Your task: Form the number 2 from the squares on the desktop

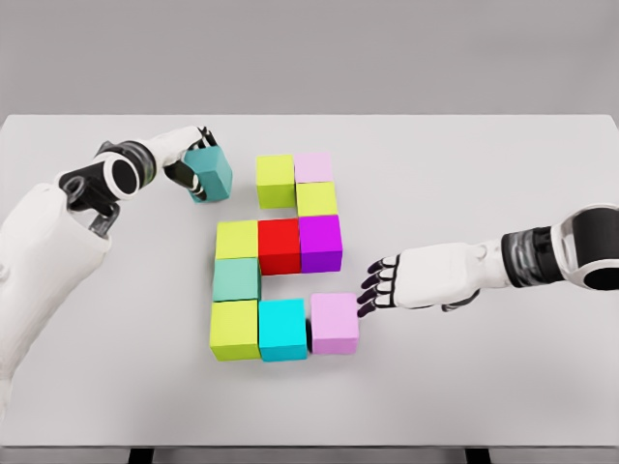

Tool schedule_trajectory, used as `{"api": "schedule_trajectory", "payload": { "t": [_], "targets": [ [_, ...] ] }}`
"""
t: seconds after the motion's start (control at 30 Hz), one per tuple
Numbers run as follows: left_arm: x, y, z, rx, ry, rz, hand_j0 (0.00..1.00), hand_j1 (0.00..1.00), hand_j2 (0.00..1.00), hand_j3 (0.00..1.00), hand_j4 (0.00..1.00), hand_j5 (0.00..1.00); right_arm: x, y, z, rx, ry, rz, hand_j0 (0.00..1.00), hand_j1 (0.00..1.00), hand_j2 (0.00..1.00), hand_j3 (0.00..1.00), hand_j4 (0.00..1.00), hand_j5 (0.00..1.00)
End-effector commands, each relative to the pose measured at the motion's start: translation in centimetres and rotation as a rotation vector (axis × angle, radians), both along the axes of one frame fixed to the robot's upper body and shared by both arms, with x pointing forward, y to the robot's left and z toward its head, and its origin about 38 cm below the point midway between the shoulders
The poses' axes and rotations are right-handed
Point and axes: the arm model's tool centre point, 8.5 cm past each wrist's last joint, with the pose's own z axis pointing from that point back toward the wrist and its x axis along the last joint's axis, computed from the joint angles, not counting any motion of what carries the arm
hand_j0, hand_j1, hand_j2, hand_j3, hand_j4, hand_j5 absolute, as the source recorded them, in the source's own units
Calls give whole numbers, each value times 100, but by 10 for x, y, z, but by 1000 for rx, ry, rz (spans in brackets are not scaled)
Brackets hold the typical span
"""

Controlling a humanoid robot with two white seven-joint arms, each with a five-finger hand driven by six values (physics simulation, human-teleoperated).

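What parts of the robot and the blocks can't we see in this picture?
- Teal block, head view: its left side is hidden by the left hand gripping it.
- Pink block: you cannot tell if the right hand touches it; the fingertips sit right at its edge.
- Both arms: their shoulders are cut off by the picture's side edges.
- Table: its legs are cut off at the bottom edge.

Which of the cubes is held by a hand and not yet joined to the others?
The teal cube at the upper left: the left hand grips it, apart from the other cubes.
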Motion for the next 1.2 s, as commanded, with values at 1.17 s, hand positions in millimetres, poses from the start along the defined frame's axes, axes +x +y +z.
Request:
{"api": "schedule_trajectory", "payload": {
  "t": [1.17],
  "targets": [
    [-7,-43,0,145,-121,13,26,26,26,26,26,26,5,3,8,10,-20,1,100,100,100,100,100,100]
  ]
}}
